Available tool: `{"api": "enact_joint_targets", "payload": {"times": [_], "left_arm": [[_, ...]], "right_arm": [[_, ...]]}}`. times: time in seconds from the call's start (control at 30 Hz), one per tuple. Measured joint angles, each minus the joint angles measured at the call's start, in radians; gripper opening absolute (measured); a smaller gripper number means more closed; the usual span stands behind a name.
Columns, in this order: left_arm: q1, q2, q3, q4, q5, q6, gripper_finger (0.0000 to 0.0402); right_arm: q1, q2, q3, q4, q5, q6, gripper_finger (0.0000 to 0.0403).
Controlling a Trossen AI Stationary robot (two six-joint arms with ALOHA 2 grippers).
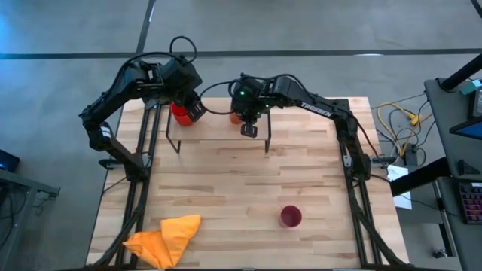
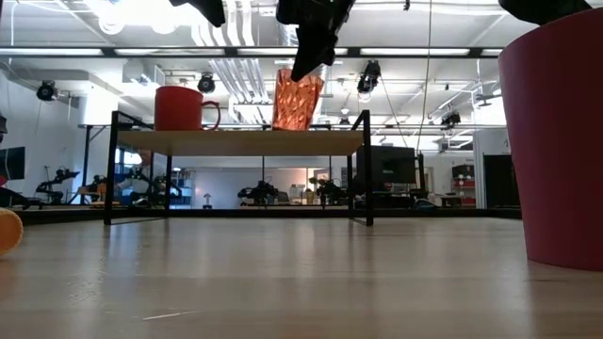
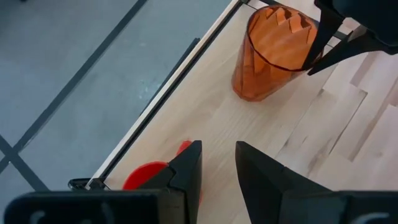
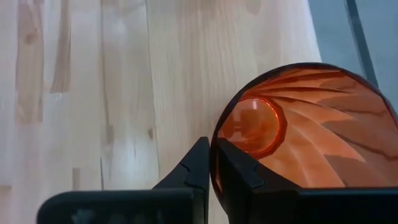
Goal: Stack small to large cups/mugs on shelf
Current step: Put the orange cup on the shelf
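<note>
The shelf [image 2: 240,141] stands at the table's far side. The red mug [image 2: 179,108] stands on its board toward the left end. The orange patterned cup [image 2: 297,99] stands toward the right end of the board. My right gripper [image 4: 213,158] comes down from above and is shut on the orange cup [image 4: 298,130]. My left gripper [image 3: 217,165] hovers above the red mug [image 3: 146,177], slightly open and empty. The magenta tumbler [image 1: 291,217] stands on the tabletop at the near right, and it fills the right side of the low view [image 2: 556,141]. My right gripper holds the orange cup by its rim [image 4: 214,171], one finger inside the cup and one outside. The fingers come from above, pointing down. The cup stands about upright with its base [image 2: 294,127] on the shelf board.
An orange-yellow cloth [image 1: 166,237] lies crumpled at the table's near left corner. The shelf's thin black legs [image 1: 175,144] stand on the tabletop. Bare tabletop [image 1: 241,188] lies between the shelf and the tumbler.
</note>
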Motion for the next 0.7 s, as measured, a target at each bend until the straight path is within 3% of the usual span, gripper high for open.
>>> {"api": "enact_joint_targets", "payload": {"times": [0.4, 0.7], "left_arm": [[0.0, 0.0, 0.0, 0.0, 0.0, -0.001, 0.0083], [0.0, 0.0, 0.0, 0.0, 0.0, -0.001, 0.0083]], "right_arm": [[0.0, 0.002, -0.003, 0.006, 0.031, -0.024, 0.0101], [0.0, -0.005, 0.006, 0.08, 0.083, -0.065, 0.0118]]}}
